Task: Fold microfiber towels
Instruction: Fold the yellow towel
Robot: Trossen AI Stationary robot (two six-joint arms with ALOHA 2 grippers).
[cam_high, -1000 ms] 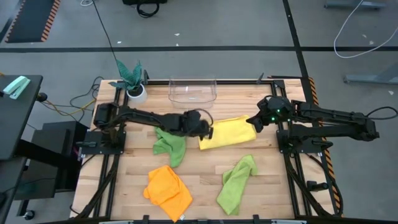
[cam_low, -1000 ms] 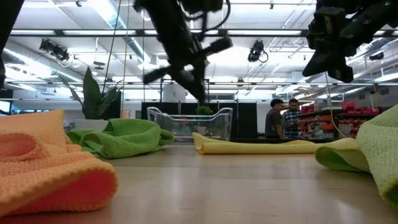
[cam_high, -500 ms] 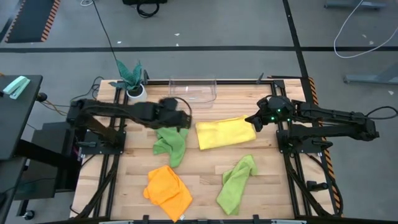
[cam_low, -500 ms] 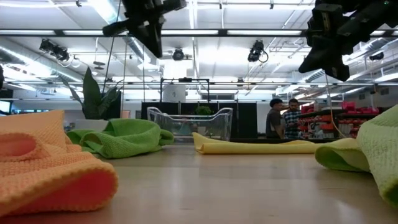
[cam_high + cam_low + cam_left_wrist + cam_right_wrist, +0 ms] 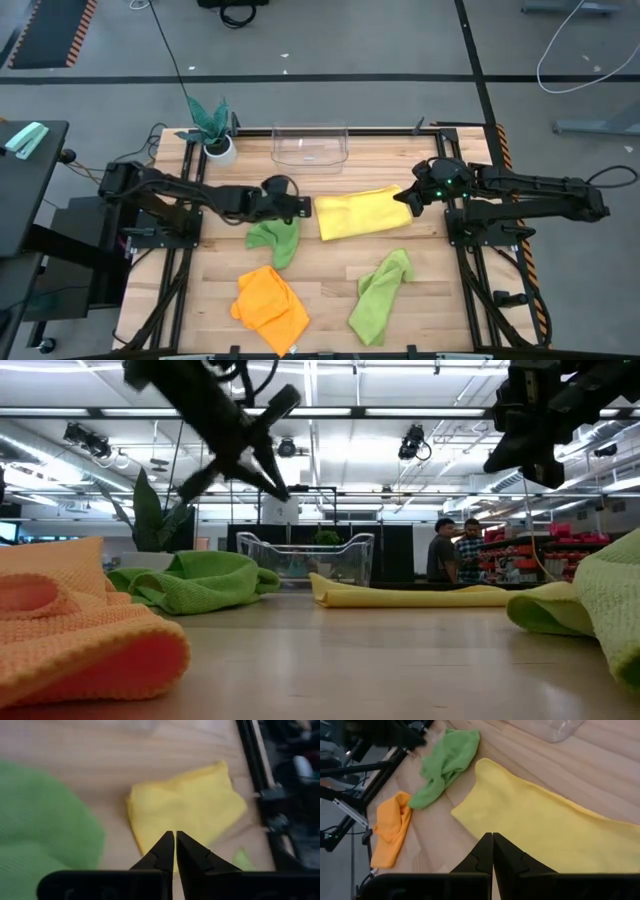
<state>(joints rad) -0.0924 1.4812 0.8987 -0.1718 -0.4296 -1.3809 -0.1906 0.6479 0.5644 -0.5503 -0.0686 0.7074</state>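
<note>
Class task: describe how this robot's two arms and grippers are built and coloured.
Both arms are dark, slim and jointed. The left gripper and right gripper each end in two black tapering fingers. Small green lights glow on the right arm's wrist.

The high camera is looking straight down on the whole table. The low camera is sitting at tabletop level, looking across into the room. Both wrist cameras are looking down closely past their fingers, sharing the yellow towel with the other views.
</note>
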